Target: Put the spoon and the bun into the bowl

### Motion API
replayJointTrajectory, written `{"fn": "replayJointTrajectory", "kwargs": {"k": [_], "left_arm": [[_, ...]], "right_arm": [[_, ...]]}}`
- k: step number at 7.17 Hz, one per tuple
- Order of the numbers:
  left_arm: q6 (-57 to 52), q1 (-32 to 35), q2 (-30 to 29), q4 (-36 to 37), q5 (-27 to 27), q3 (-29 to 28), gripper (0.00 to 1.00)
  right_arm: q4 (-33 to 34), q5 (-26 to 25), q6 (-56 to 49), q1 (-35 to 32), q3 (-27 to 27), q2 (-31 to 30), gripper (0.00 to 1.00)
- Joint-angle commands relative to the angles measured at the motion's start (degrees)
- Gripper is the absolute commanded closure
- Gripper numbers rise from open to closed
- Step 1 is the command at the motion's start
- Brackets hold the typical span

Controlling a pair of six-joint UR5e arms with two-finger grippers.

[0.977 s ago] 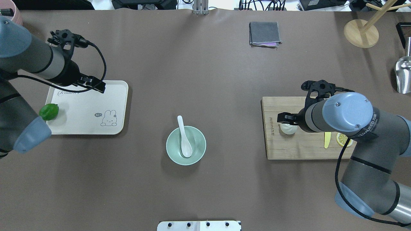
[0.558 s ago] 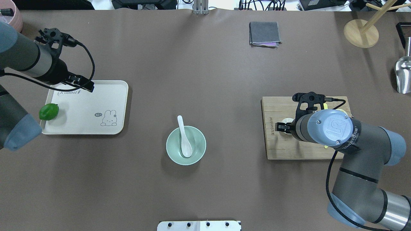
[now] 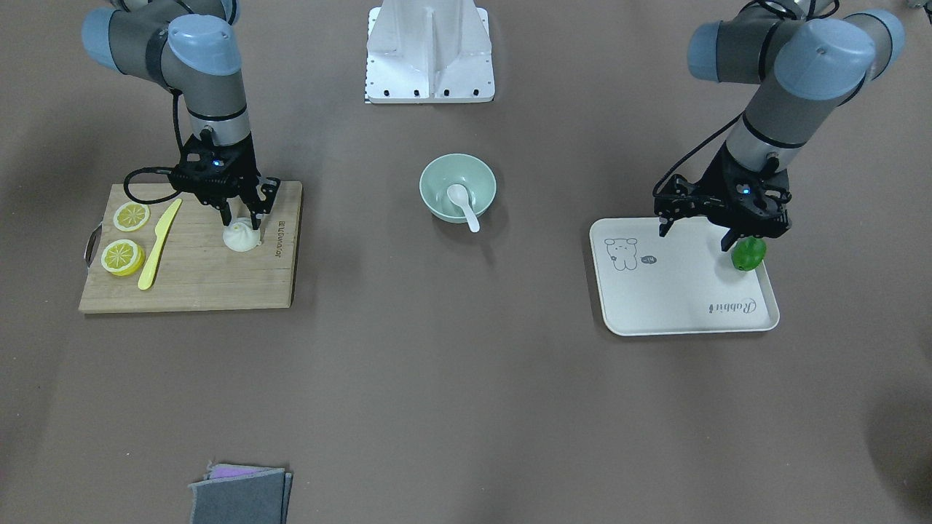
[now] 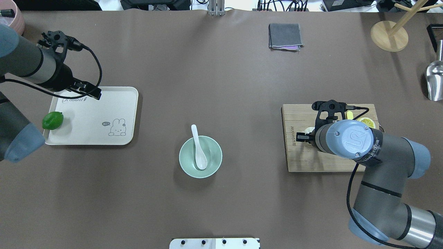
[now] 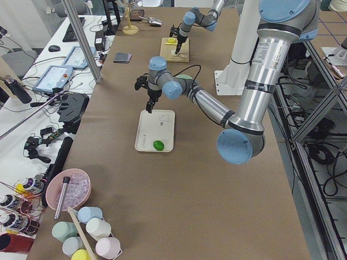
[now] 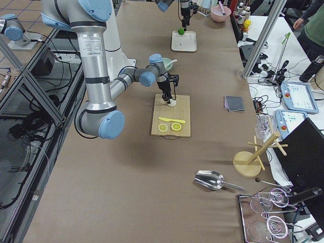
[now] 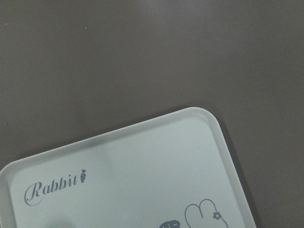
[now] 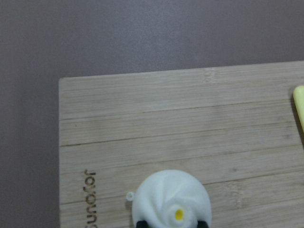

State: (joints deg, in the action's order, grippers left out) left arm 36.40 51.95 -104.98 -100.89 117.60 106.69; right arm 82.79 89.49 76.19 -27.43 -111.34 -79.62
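The white spoon (image 4: 198, 148) lies in the mint-green bowl (image 4: 216, 164) at the table's middle, its handle over the far rim. It also shows in the front view (image 3: 463, 202). The white pleated bun (image 3: 240, 237) sits on the wooden cutting board (image 3: 218, 284). My right gripper (image 3: 240, 220) is half shut and closing, down over the bun, one finger on each side. In the right wrist view the bun (image 8: 171, 197) lies between two black fingertips (image 8: 140, 223). In the overhead view my wrist hides most of the bun (image 4: 309, 130). My left gripper (image 3: 695, 231) is open and empty above the cream tray (image 4: 104, 107).
A green lime (image 4: 52, 120) sits on the tray's left edge. Two lemon slices (image 3: 121, 257) and a yellow knife (image 3: 159, 244) lie on the board beside the bun. A folded grey cloth (image 4: 285, 36), a wooden stand (image 4: 389, 34) and a metal scoop (image 4: 434, 81) are at the far side.
My right arm has moved over the bun and come down, so the gripper now straddles it. My left arm has drawn back to the left over the tray's corner.
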Motion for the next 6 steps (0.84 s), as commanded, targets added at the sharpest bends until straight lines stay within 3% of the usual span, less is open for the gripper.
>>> {"fn": "replayJointTrajectory", "kwargs": {"k": [1,4,6], "left_arm": [[0.3,0.0,0.0,0.0,0.0,-0.2,0.02],[0.5,-0.2,-0.1,-0.1,0.0,-0.2,0.02],[0.6,-0.4,-0.1,-0.1,0.0,-0.3,0.02]], "right_arm": [[0.0,0.1,0.3,0.1,0.2,0.9,1.00],[1.3,0.4,0.7,-0.2,-0.5,3.5,1.00],[7.3,0.7,5.3,-0.2,-0.5,11.2,1.00]]}}
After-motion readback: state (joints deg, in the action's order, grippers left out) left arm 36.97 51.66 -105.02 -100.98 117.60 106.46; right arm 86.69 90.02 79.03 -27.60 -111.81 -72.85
